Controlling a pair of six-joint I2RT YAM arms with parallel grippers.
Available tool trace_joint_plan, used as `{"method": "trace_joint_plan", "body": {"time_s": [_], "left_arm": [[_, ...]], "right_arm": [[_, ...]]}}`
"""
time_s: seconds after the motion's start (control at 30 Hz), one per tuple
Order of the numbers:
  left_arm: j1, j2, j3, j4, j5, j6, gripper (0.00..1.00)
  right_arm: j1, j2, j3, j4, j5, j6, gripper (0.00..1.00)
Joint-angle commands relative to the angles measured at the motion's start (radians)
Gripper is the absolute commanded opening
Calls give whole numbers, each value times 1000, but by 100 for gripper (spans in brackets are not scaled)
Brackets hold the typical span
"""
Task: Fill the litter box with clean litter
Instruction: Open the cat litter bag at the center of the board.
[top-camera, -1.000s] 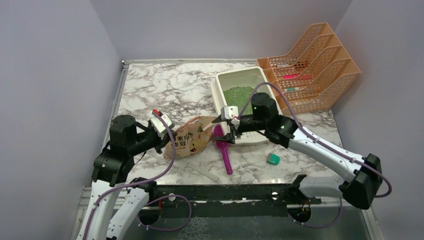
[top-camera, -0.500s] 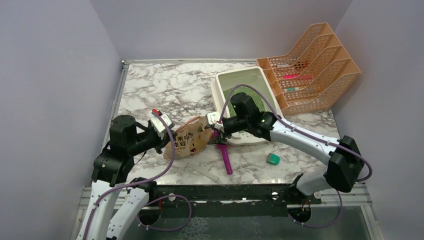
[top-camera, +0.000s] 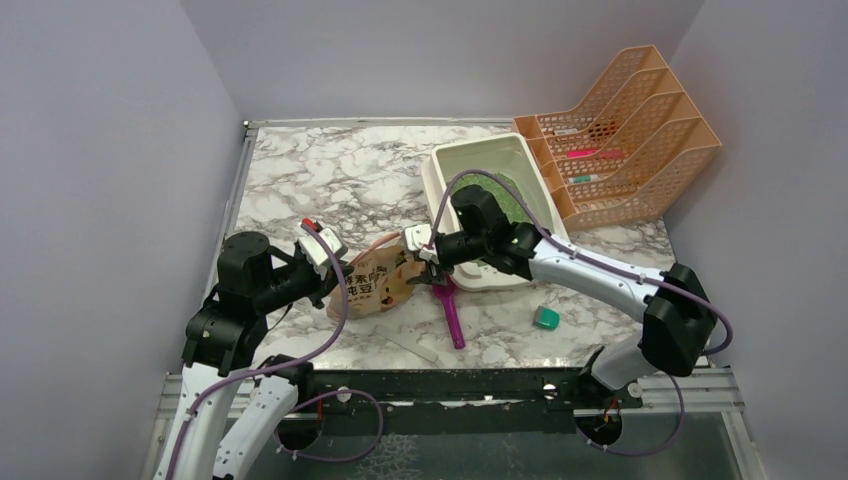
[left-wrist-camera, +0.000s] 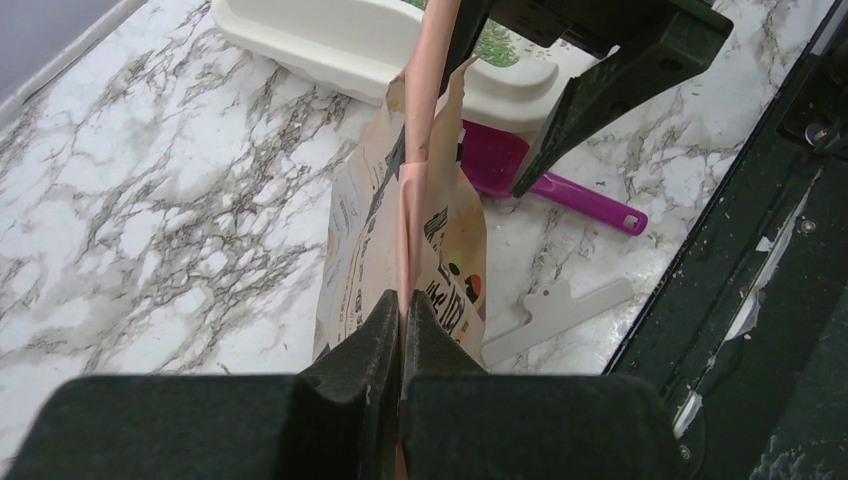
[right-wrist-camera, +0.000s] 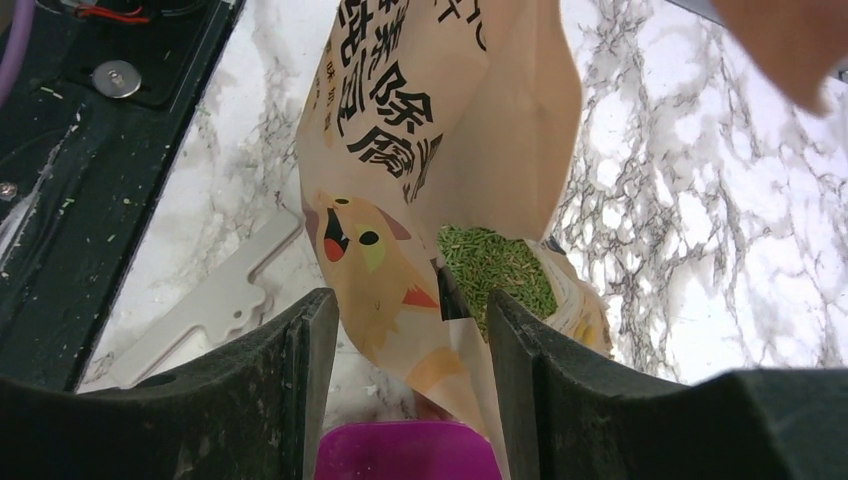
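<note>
Top view: we are seeing the litter box (top-camera: 437, 168) sitting at the back right of the table (top-camera: 330, 170), just beside the orange file rack (top-camera: 630, 140). Some clean litter (top-camera: 508, 200) is lying in it already, so the fill is looking partly done. The paper bag (top-camera: 378, 285) is being held upright between the arms, mouth toward the box. The left tool (top-camera: 340, 268) is pinching the left end of its top edge, and the right tool (top-camera: 425, 272) is reaching in at the mouth. A magenta scoop (top-camera: 452, 318) is lying just beside the bag.

Left wrist: the left tool (left-wrist-camera: 402, 305) is clamping fully shut on the bag's pink edge strip, probably anchoring the bag (left-wrist-camera: 365, 240) so the other end can be gripped. The scoop (left-wrist-camera: 575, 192) and the box rim (left-wrist-camera: 330, 50) are showing beyond it.

Right wrist: the right tool (right-wrist-camera: 410, 300) is standing open, jaws straddling the torn lip of the bag (right-wrist-camera: 450, 120). We are not seeing a pinch yet. Green litter (right-wrist-camera: 495, 270) is showing inside the mouth, so there is more to pour. We are judging the next step as closing on the lip and tipping toward the box.
</note>
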Motion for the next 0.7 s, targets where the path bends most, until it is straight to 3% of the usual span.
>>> {"method": "trace_joint_plan", "body": {"time_s": [0.0,0.2,0.3,0.53,0.67], "left_arm": [[-2,-16,20,72,18,-22,0],[-2,-15,20,74,6,-23,0],[-2,-13,13,75,-1,-4,0],[-2,-1,7,74,-38,18,0],[-2,-8,6,74,-44,17,0]], "right_arm": [[6,4,10,41,-3,-19,57],[5,96,131,-130,-150,-31,15],[6,77,174,-209,-240,-30,1],[6,-25,188,-340,-344,-62,1],[6,-26,188,-336,-264,-18,1]]}}
